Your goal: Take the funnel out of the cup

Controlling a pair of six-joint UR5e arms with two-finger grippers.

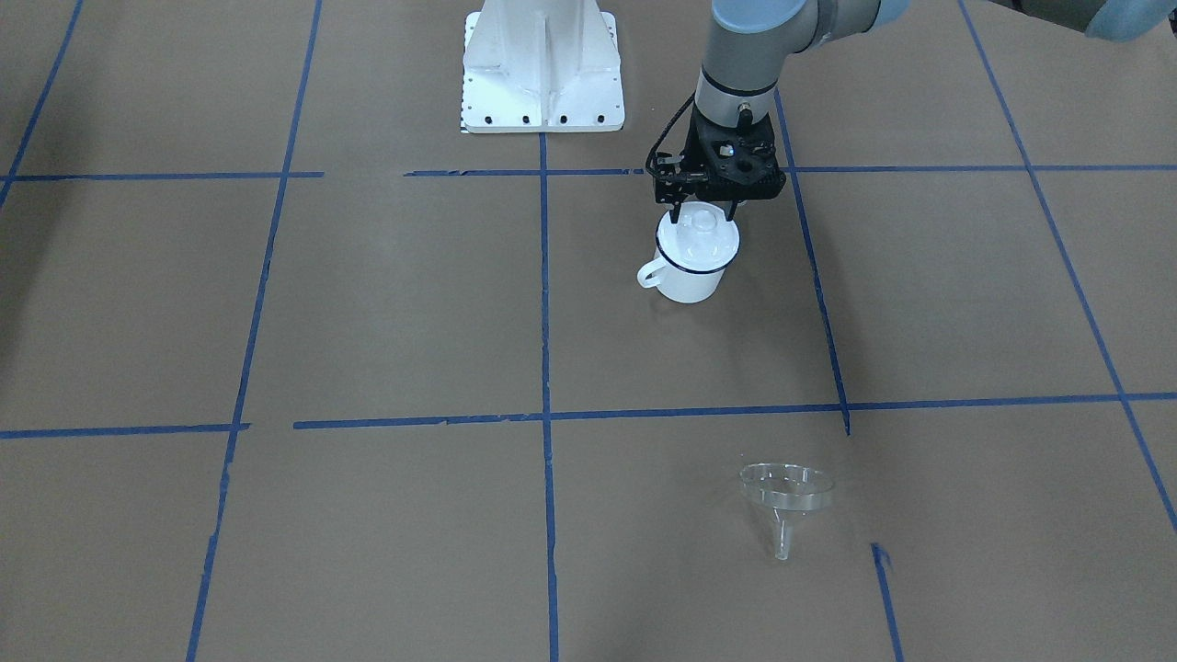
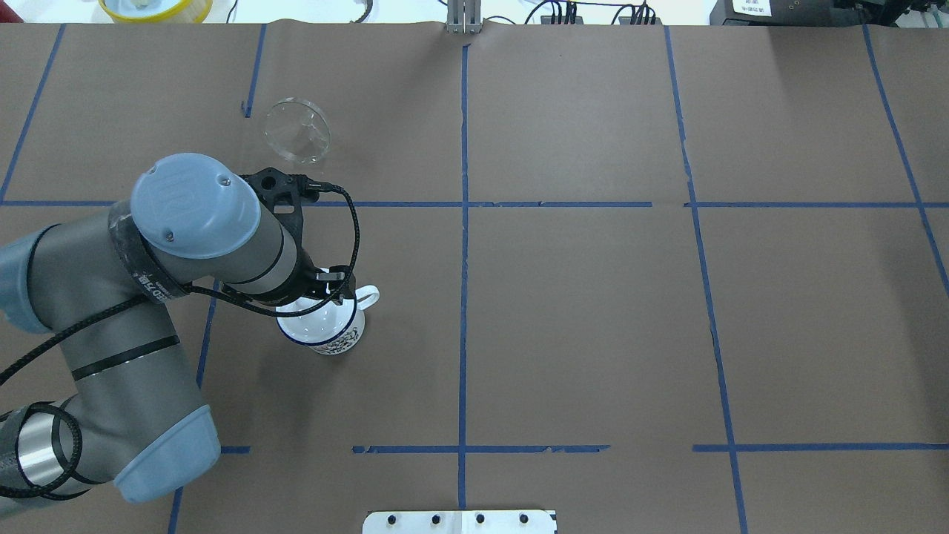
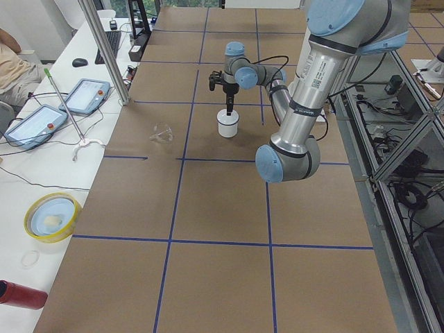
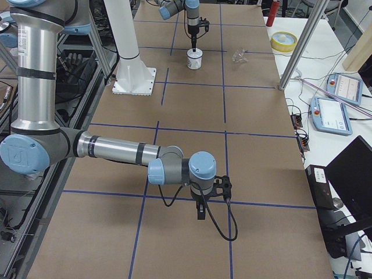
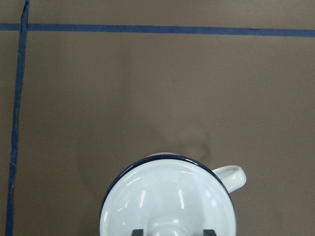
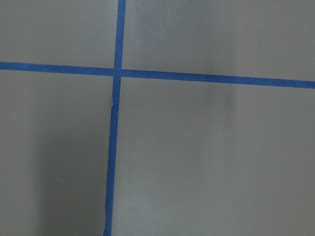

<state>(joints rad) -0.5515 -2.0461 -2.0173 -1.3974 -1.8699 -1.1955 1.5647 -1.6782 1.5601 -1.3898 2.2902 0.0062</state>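
Observation:
The cup point(image 1: 688, 276) is a white enamel mug with a dark blue rim, upright on the brown table, and a white round lid with a knob point(image 1: 699, 241) sits on it. The clear funnel point(image 1: 786, 492) lies on its side on the table, well apart from the cup, toward the operators' side; it also shows in the overhead view point(image 2: 298, 131). My left gripper point(image 1: 704, 213) hangs straight over the cup, open, a finger on each side of the knob. The left wrist view shows the lid point(image 5: 167, 196) and the mug's handle point(image 5: 231, 174). My right gripper point(image 4: 200, 214) hovers low over bare table far away; I cannot tell its state.
The robot's white base plate point(image 1: 542, 69) stands behind the cup. Blue tape lines grid the brown table. A metal pole point(image 3: 104, 52), tablets and a yellow dish point(image 3: 50, 215) stand on the operators' side past the funnel.

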